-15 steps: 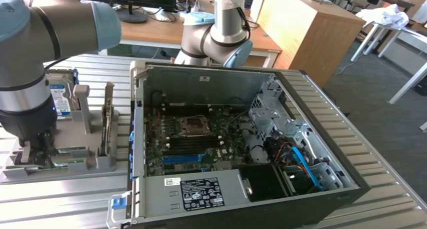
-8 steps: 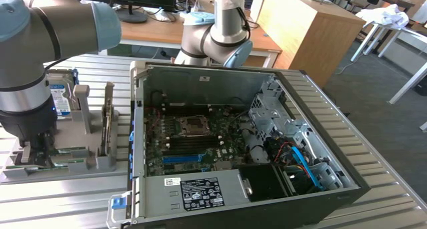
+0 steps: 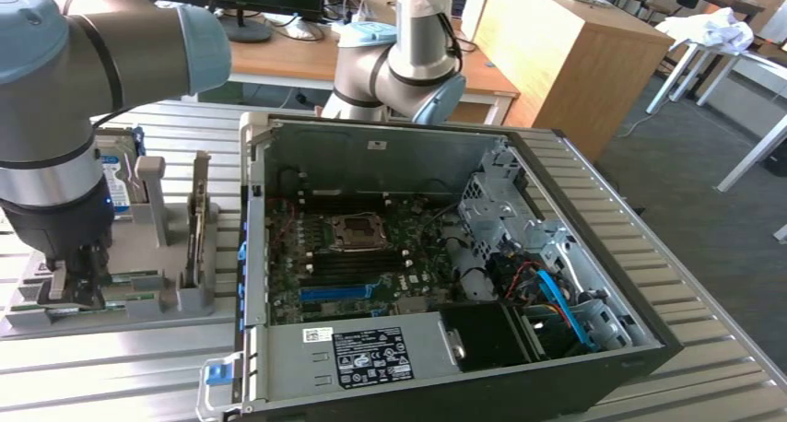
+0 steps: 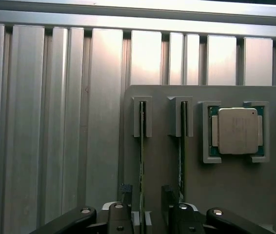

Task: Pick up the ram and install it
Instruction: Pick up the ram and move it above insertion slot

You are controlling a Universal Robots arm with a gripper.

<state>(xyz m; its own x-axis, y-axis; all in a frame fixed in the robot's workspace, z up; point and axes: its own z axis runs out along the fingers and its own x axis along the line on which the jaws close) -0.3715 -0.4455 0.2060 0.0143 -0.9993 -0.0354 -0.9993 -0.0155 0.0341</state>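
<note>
The gripper (image 4: 145,196) hangs low over the grey holder (image 4: 162,156), its jaws partly open and gripping nothing. One dark finger (image 4: 125,192) stands on each side of the ram (image 4: 142,146), with a gap to the board on both sides. The ram, a thin green stick, stands on its edge in the holder, its far end seated in a grey slotted post, not yet lifted. Just beside it in the holder, outside the gripper's other finger, a second stick (image 4: 182,146) stands the same way in its own post. Farther along the holder, past that second stick, a square silver processor (image 4: 238,130) lies flat in a framed pocket. The holder rests on a table of metal slats (image 4: 45,122). In the exterior view the arm (image 3: 55,118) reaches down onto the holder. Beside the holder, on the exterior view's right, an open computer case (image 3: 369,155) lies on the same table with its motherboard (image 3: 357,256) exposed. Beyond the holder and the case stand wooden desks (image 3: 554,63)
</note>
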